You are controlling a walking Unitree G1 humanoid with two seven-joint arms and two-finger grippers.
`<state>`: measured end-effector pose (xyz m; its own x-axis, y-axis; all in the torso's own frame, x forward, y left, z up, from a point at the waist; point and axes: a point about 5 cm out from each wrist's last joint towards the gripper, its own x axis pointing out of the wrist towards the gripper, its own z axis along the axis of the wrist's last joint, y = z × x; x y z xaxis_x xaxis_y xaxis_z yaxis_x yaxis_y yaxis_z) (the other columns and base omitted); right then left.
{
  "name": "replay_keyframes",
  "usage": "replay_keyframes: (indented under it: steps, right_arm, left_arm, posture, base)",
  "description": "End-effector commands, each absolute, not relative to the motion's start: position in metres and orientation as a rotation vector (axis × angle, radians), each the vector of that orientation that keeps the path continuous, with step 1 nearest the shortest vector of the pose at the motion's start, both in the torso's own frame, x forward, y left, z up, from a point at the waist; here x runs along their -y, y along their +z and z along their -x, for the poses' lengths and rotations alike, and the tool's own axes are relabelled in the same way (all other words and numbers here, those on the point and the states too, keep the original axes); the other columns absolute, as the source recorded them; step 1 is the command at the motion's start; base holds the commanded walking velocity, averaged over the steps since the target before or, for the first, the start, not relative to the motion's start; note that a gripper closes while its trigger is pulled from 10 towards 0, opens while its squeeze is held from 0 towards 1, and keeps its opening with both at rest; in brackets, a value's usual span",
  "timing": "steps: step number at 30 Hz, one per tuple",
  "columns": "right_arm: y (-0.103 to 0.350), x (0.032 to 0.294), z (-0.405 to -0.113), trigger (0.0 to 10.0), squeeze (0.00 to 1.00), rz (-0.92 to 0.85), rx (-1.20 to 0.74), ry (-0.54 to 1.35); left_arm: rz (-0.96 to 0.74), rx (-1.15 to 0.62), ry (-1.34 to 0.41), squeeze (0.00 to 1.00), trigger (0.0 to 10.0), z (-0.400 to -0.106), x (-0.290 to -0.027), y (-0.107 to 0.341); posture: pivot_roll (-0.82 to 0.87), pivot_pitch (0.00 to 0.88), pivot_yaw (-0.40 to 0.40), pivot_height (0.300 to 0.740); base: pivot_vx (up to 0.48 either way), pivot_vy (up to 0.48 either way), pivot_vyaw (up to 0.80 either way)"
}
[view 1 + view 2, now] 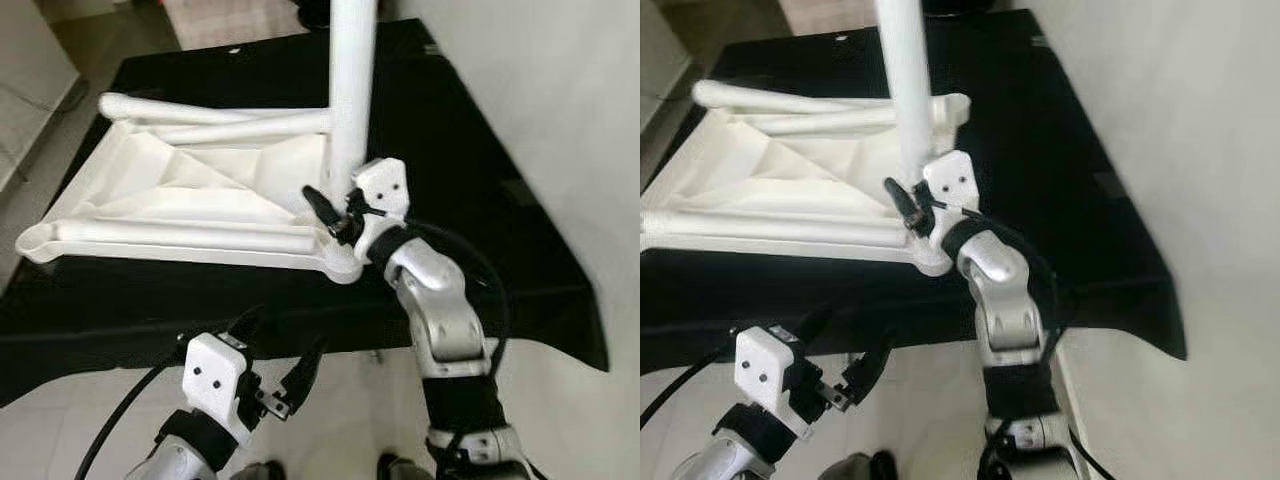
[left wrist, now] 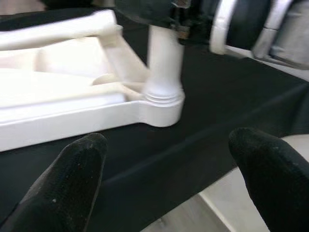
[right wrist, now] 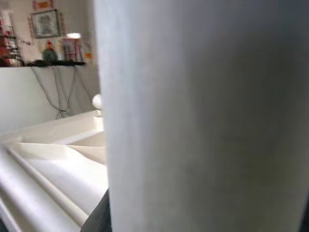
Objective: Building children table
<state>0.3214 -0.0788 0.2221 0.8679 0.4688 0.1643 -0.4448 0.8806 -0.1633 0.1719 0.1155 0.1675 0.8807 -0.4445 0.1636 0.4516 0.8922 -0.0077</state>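
Left eye view: black cloth (image 1: 470, 150) under tabletop (image 1: 190, 200).

No text, label, brand, number or sign can be read anywhere.

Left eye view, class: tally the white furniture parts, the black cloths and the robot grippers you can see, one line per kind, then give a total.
White tabletop panel, lying upside down: 1
White table leg, standing upright in a corner socket: 1
Black cloth beneath them: 1
Grippers, right gripper at the leg, left gripper lower down: 2
White table legs, lying on the panel: 3
Total: 8
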Motion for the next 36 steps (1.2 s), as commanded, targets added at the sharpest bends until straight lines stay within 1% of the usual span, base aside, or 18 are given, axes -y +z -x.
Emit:
replay_keyframes:
  steps: [1, 5, 6, 9, 10, 11, 12, 15, 16, 17, 18, 19, 20, 23, 24, 25, 27, 36]
  right_arm:
    - [0.193, 0.049, -0.313, 0.0, 0.00, 0.016, 0.084, 0.548]
    - [0.203, 0.041, -0.317, 0.0, 0.00, 0.018, 0.124, 0.603]
    - [0.212, 0.036, -0.316, 10.0, 0.00, 0.013, 0.171, 0.638]
    - [0.225, 0.032, -0.315, 10.0, 0.00, -0.006, 0.236, 0.686]
    - [0.232, 0.031, -0.315, 10.0, 1.00, -0.015, 0.253, 0.747]
    - [0.232, 0.031, -0.315, 10.0, 1.00, -0.015, 0.253, 0.747]
    - [0.240, 0.031, -0.317, 10.0, 1.00, -0.026, 0.266, 0.851]
    - [0.249, 0.037, -0.321, 10.0, 1.00, -0.001, 0.276, 0.943]
    - [0.249, 0.037, -0.321, 10.0, 1.00, -0.001, 0.276, 0.943]
    - [0.248, 0.040, -0.322, 10.0, 0.71, 0.048, 0.275, 1.028]
    - [0.248, 0.040, -0.322, 10.0, 0.71, 0.048, 0.275, 1.028]
    - [0.248, 0.042, -0.323, 10.0, 0.71, 0.082, 0.271, 1.088]
    - [0.243, 0.046, -0.324, 10.0, 0.00, 0.142, 0.251, 1.174]
    - [0.236, 0.053, -0.327, 10.0, 0.00, 0.277, 0.195, 1.363]
    - [0.236, 0.053, -0.327, 10.0, 0.00, 0.277, 0.195, 1.363]
    - [0.237, 0.055, -0.329, 10.0, 0.00, 0.323, 0.165, 1.466]
    - [0.237, 0.055, -0.329, 10.0, 0.00, 0.323, 0.165, 1.466]
    - [0.257, 0.046, -0.346, 10.0, 0.00, 0.304, 0.148, 1.606]
  left_arm:
    - [0.044, 0.139, -0.471, 0.00, 10.0, -0.174, -0.117, 0.163]
    - [0.042, 0.139, -0.468, 0.00, 10.0, -0.175, -0.118, 0.163]
    - [0.040, 0.140, -0.463, 0.00, 10.0, -0.175, -0.119, 0.163]
    - [0.039, 0.142, -0.459, 0.00, 10.0, -0.174, -0.119, 0.164]
    - [0.040, 0.142, -0.459, 0.00, 10.0, -0.174, -0.119, 0.164]
    - [0.040, 0.142, -0.459, 0.00, 10.0, -0.174, -0.119, 0.164]
    - [0.042, 0.143, -0.461, 0.00, 10.0, -0.174, -0.118, 0.164]
    - [0.045, 0.144, -0.464, 0.00, 10.0, -0.173, -0.117, 0.165]
    - [0.045, 0.144, -0.464, 0.00, 10.0, -0.173, -0.117, 0.165]
    - [0.045, 0.145, -0.464, 0.00, 10.0, -0.173, -0.117, 0.165]
    - [0.045, 0.145, -0.464, 0.00, 10.0, -0.173, -0.117, 0.165]
    - [0.046, 0.146, -0.464, 0.00, 10.0, -0.173, -0.117, 0.165]
    - [0.046, 0.147, -0.463, 0.00, 10.0, -0.173, -0.116, 0.165]
    - [0.046, 0.148, -0.461, 0.00, 10.0, -0.172, -0.116, 0.166]
    - [0.046, 0.148, -0.461, 0.00, 10.0, -0.172, -0.116, 0.166]
    - [0.046, 0.148, -0.461, 0.00, 10.0, -0.171, -0.116, 0.166]
    - [0.046, 0.148, -0.461, 0.00, 10.0, -0.171, -0.116, 0.166]
    - [0.046, 0.144, -0.461, 0.00, 10.0, -0.168, -0.115, 0.167]
  posture:
    - [0.02, 0.232, 0.068, 0.740]
    - [0.03, 0.228, 0.071, 0.740]
    - [0.03, 0.228, 0.071, 0.740]
    - [0.04, 0.228, 0.068, 0.740]
    - [0.04, 0.234, 0.064, 0.740]
    - [0.04, 0.234, 0.064, 0.740]
    - [0.04, 0.236, 0.063, 0.740]
    - [0.04, 0.240, 0.060, 0.740]
    - [0.04, 0.240, 0.060, 0.740]
    - [0.04, 0.241, 0.059, 0.740]
    - [0.04, 0.241, 0.059, 0.740]
    - [0.04, 0.241, 0.059, 0.740]
    - [0.04, 0.245, 0.056, 0.740]
    - [0.05, 0.250, 0.058, 0.740]
    - [0.05, 0.250, 0.058, 0.740]
    - [0.06, 0.254, 0.059, 0.740]
    - [0.06, 0.254, 0.059, 0.740]
    - [0.05, 0.267, 0.050, 0.740]
  base:
    - [0.000, 0.000, 0.00]
    - [0.000, 0.000, 0.00]
    - [0.000, 0.000, 0.00]
    - [0.000, 0.000, 0.00]
    - [0.000, 0.000, 0.00]
    - [0.000, 0.000, 0.00]
    - [0.000, 0.000, 0.00]
    - [0.000, 0.000, 0.00]
    - [0.000, 0.000, 0.00]
    - [0.000, 0.000, 0.00]
    - [0.000, 0.000, 0.00]
    - [0.000, 0.000, 0.00]
    - [0.000, 0.000, 0.00]
    - [0.000, 0.000, 0.00]
    - [0.000, 0.000, 0.00]
    - [0.000, 0.000, 0.00]
    - [0.000, 0.000, 0.00]
    - [0.000, 0.000, 0.00]
